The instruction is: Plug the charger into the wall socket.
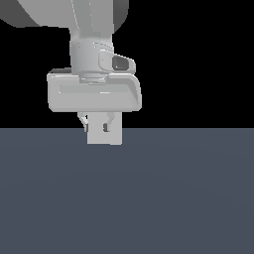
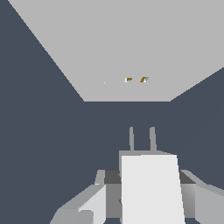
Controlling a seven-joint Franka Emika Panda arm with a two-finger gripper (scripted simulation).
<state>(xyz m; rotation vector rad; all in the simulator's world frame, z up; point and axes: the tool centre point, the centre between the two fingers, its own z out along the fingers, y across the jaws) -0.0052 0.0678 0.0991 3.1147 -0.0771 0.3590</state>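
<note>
In the wrist view my gripper (image 2: pixel 146 175) is shut on the charger (image 2: pixel 151 192), a small off-white block with two thin prongs (image 2: pixel 131 139) pointing forward. The prongs point at the wall socket (image 2: pixel 127 48), a large flat off-white plate with two tiny yellowish marks (image 2: pixel 128 79) near its middle. A stretch of floor lies between prong tips and plate. In the exterior view my gripper (image 1: pixel 98 126) hangs low, fingers down, in front of the upright socket plate (image 1: pixel 105 139). There the charger cannot be told apart from the plate.
A flat dark blue-grey floor (image 1: pixel 173 198) fills the lower half of the exterior view, with a black background above. The arm's white hand body (image 1: pixel 94 94) is just above the fingers.
</note>
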